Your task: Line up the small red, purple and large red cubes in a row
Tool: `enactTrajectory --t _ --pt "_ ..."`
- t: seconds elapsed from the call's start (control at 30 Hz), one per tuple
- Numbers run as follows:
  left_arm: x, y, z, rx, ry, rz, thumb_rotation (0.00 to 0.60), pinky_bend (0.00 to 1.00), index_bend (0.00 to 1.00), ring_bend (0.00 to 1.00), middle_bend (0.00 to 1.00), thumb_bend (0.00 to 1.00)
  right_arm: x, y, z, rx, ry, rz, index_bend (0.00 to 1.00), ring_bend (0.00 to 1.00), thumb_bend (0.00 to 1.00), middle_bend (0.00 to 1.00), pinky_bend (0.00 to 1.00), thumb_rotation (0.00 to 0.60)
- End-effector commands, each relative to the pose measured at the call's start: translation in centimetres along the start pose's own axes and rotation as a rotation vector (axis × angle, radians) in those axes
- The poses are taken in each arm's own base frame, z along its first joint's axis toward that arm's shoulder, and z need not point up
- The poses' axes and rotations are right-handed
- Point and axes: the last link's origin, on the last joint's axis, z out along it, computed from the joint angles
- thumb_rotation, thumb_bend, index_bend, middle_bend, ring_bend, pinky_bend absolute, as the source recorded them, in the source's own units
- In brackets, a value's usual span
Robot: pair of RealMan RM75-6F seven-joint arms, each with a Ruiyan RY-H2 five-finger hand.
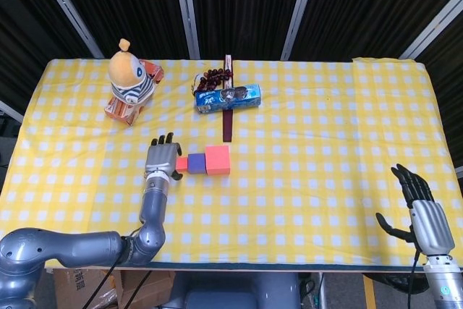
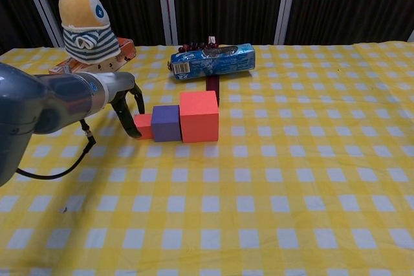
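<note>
Table (image 1: 304,179): covered in yellow-and-white check cloth, bearing everything below.
Left hand (image 2: 128,103): down at the cloth just left of the small red cube, fingers curled toward it; touching or just beside it, cannot tell which, no clear grip on anything.
Right hand (image 1: 419,204): well apart at the near right edge, fingers spread, holding nothing.
Large red cube (image 2: 198,116): right end of the row, touching the purple cube.
Purple cube (image 2: 166,123): in the middle, flush against both neighbours.
Small red cube (image 2: 144,126): left end, against the purple cube.
Step in hand: probably the last nudge, closing the row from the left; all three cubes already in one line.
Next move: likely drawing the left hand away to the left and up, without dragging the small red cube out of line.
</note>
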Motion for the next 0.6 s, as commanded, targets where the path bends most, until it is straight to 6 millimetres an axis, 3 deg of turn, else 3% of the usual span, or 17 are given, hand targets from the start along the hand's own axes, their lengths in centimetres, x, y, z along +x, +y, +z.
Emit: enactTrajectory --t 0.03,0.17,0.3,0.43,0.6 --pt "0.7 -1.4 -0.8 -0.029 0.019 0.010 0.600 0.08 0.32 0.00 0.00 0.34 0.0 0.0 0.0 -0.001 0.001 0.001 0.00 0.00 0.36 0.00 0.00 0.600" --pt "1.2 -3.6 -2.0 -0.080 0.007 0.069 0.600 0.08 0.31 0.00 0.00 0.54 0.0 0.0 0.0 0.002 0.002 -0.002 0.00 0.00 0.36 0.00 0.00 0.600" --pt "1.6 -5.7 -3.2 -0.127 -0.003 0.141 0.600 0.08 0.29 0.00 0.00 0.65 -0.1 -0.1 0.0 0.005 0.001 -0.004 0.00 0.00 0.36 0.00 0.00 0.600" --pt "1.5 -7.5 -4.1 -0.191 -0.009 0.261 0.600 0.08 0.27 0.00 0.00 0.71 -0.1 -0.1 0.0 0.006 0.005 -0.004 0.00 0.00 0.36 0.00 0.00 0.600" --pt "1.1 -8.2 -4.3 -0.220 0.005 0.338 0.600 0.08 0.24 0.00 0.00 0.71 -0.1 -0.2 0.0 0.008 0.004 -0.006 0.00 0.00 0.36 0.00 0.00 0.600"
